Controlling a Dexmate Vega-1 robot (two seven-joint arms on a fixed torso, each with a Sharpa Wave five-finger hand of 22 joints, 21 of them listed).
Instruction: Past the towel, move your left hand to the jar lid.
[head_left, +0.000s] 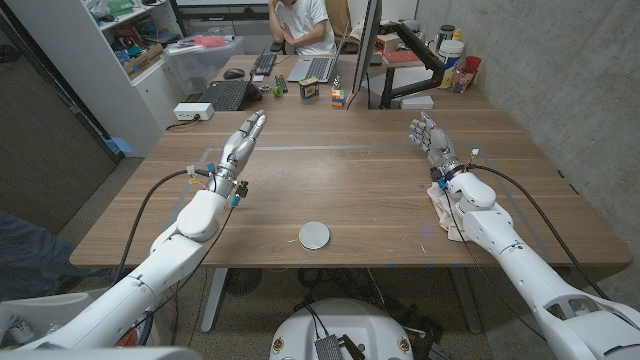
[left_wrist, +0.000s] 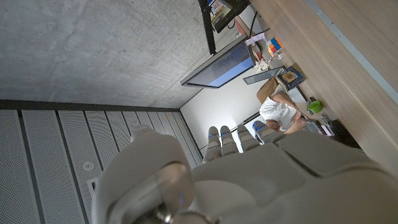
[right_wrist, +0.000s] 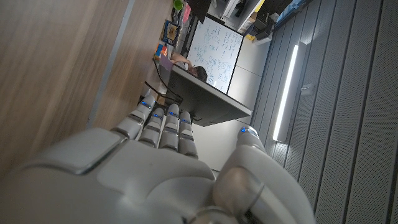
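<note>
Left robot hand (head_left: 243, 139) outstretched, fingers straight, holding nothing. Right robot hand (head_left: 429, 135) raised, fingers loosely spread, holding nothing.

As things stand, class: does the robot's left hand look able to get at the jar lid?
Probably yes. The left hand holds nothing, and bare table lies between it and the jar lid, which sits near the front edge.

Lid (head_left: 314, 235): round, pale grey-white, lying flat near the table's (head_left: 340, 180) front edge, about midway along it. Towel (head_left: 444, 207): crumpled, off-white, right of centre near the front edge, partly under the right forearm, well apart from lid.
</note>
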